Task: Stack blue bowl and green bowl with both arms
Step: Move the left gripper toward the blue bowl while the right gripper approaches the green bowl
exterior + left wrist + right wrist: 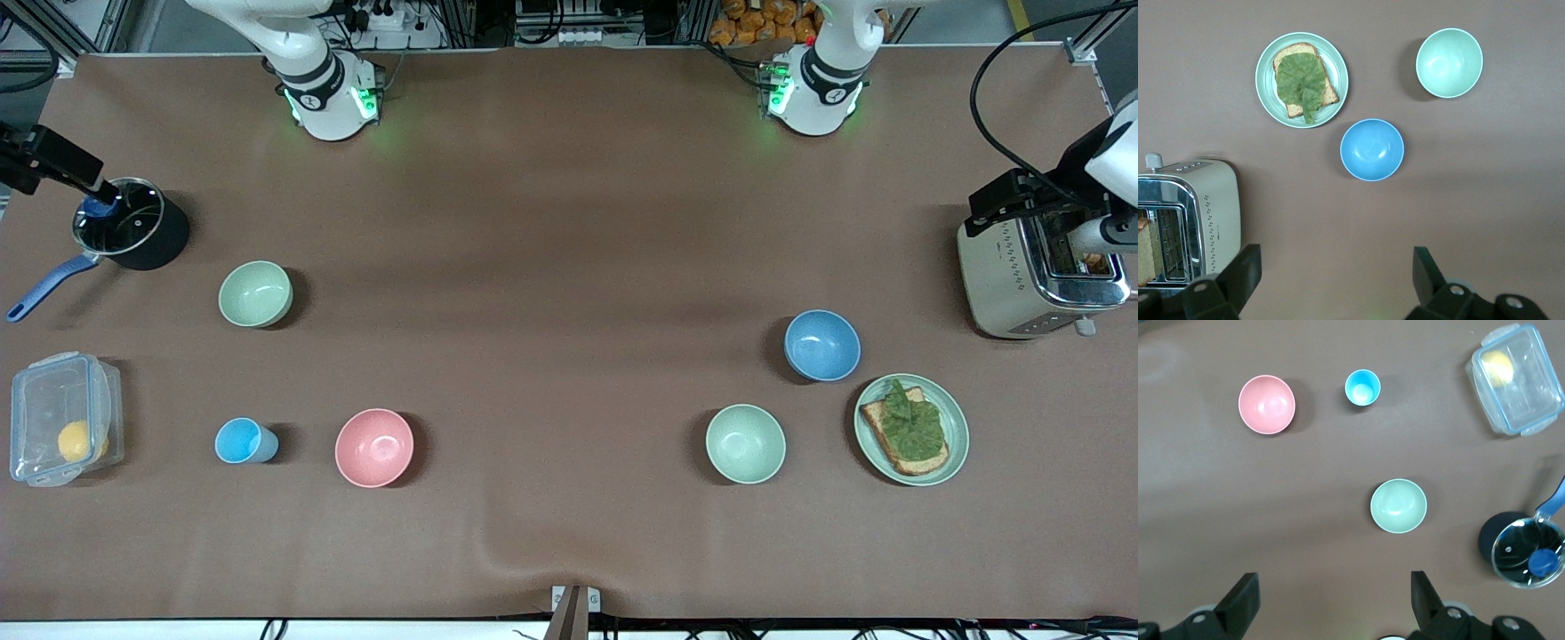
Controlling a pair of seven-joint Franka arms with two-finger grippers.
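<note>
Blue bowl sits upright near toaster, green bowl nearer camera beside toast plate. Left gripper and right gripper both spread wide, high over table.

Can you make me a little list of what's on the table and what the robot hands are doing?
blue bowl: empty, beside the plate
green bowls: one near the blue bowl, one near the pot
plate: holds toast with a leaf
pink bowl: empty, beside the blue cup
left gripper: open, up over the table beside the toaster
right gripper: open, up near the pot
</note>
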